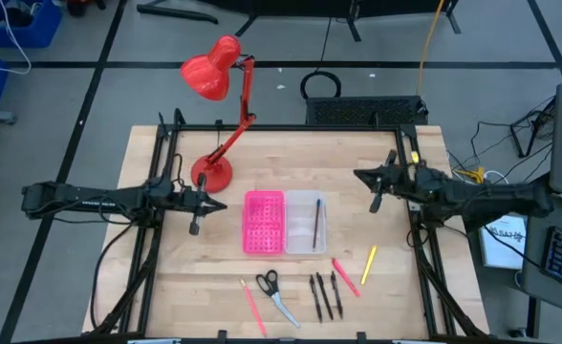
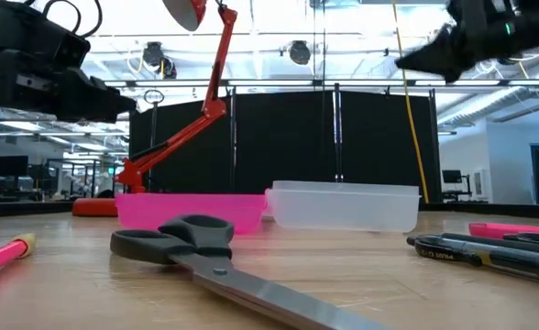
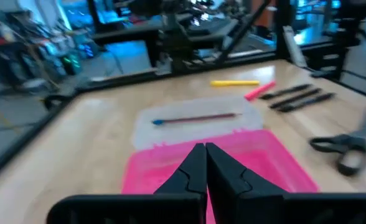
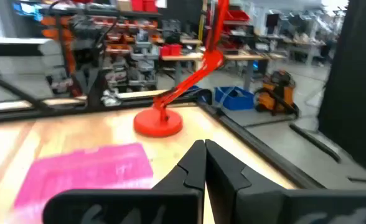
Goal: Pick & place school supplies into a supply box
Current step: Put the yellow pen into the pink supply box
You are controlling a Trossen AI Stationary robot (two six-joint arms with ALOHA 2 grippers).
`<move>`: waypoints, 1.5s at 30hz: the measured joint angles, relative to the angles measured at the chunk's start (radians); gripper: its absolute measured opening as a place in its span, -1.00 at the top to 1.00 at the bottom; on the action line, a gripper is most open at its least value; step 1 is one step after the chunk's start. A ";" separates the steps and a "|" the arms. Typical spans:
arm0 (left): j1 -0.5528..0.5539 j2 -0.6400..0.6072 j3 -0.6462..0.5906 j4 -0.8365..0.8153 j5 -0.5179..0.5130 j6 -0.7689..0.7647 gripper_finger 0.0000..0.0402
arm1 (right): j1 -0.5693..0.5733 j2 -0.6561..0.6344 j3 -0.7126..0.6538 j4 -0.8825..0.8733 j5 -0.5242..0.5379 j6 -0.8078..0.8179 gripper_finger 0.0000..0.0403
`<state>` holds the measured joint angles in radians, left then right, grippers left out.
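From above, the flat supply box [image 1: 285,222], a hot-pink gridded half joined to a translucent clear plastic tray half, lies open near the middle of the pale wooden desk [image 1: 166,287], and a thin dark pencil [image 1: 315,224] lies lengthwise in the clear half. The left wrist view shows the pencil more closely: that pencil [image 3: 195,117] has a reddish shaft and a blue end. Toward the desk's front edge from the box lie the loose supplies: a pink pen [image 1: 252,306], small scissors with black handles and silver blades [image 1: 275,292], three black pens side by side [image 1: 325,295], another pink pen [image 1: 345,276] and a yellow pencil [image 1: 368,265]. The low view shows the scissors [image 2: 214,259] lying flat in front of the box, handles nearest it, and the box's low walls [image 2: 343,205], which the overhead view flattens. A red desk lamp [image 1: 216,115] stands on its round base behind the box's pink half; the right wrist view also shows that base [image 4: 158,122] beside the desk's rear frame. The left pincer [image 1: 194,226] hangs just beside the pink half, jaws closed on nothing; the left wrist view shows its fingertips pressed together over the pink grid. The right pincer [image 1: 375,203] hovers near the clear half's far corner, likewise closed and empty.
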<state>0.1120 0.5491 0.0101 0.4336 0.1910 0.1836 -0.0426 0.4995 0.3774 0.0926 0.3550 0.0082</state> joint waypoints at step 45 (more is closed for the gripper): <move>0.000 0.000 0.001 0.224 -0.148 0.174 0.81 | 0.673 1.112 0.601 -1.076 -0.276 2.105 0.13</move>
<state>0.1120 0.5491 0.0109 0.6575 0.0425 0.3576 0.6304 1.6117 0.9782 -0.9831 0.0786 2.1128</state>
